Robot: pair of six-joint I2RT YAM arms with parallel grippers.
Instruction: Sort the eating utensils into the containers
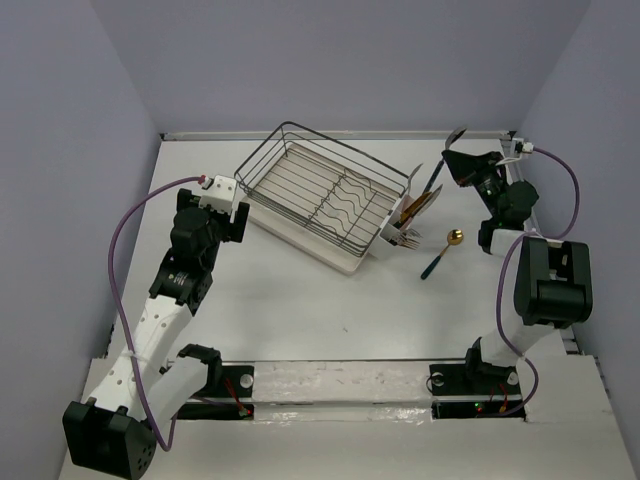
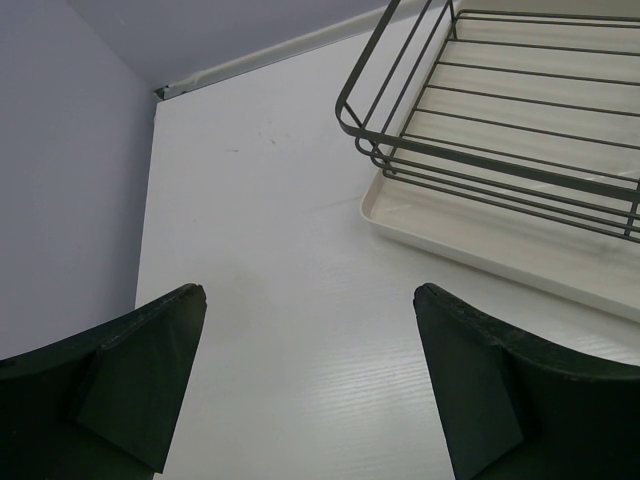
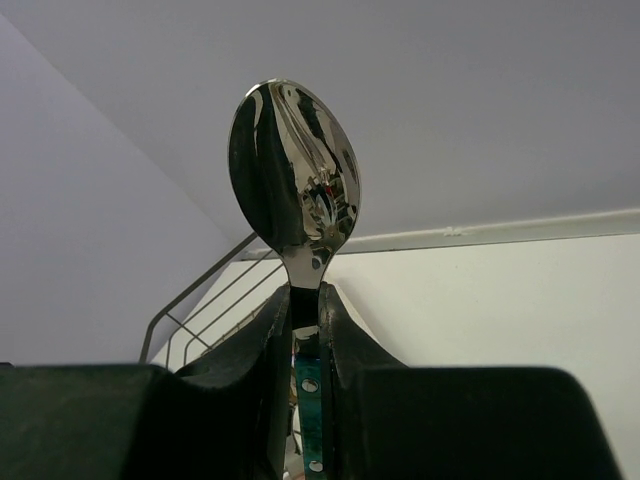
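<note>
My right gripper is shut on a spoon with a shiny metal head and holds it in the air at the far right, right of the rack. In the right wrist view the spoon's head stands above the closed gripper, and its teal handle runs down between the fingers. The white cutlery holder on the rack's right end holds several utensils. A gold-headed spoon with a dark teal handle lies on the table beside it. My left gripper is open and empty, left of the rack.
The black wire dish rack sits on a cream drip tray in the middle of the white table. Grey walls close in the back and both sides. The rack's corner shows behind the spoon.
</note>
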